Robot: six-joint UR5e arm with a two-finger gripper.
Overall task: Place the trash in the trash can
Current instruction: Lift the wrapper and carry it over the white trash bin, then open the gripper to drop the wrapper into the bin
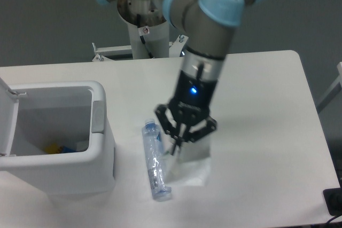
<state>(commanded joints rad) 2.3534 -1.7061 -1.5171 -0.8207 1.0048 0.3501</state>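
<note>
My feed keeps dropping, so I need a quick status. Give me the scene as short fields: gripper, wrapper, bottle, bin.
gripper: raised above the table, jaws closed on the top edge of the wrapper
wrapper: clear plastic sheet hanging from the jaws, its lower edge well above the table
bottle: lying on its side on the table, cap pointing away from the camera, just left of the wrapper
bin: at the left edge of the table, lid open, something yellow and blue at the bottom
table: white
</note>
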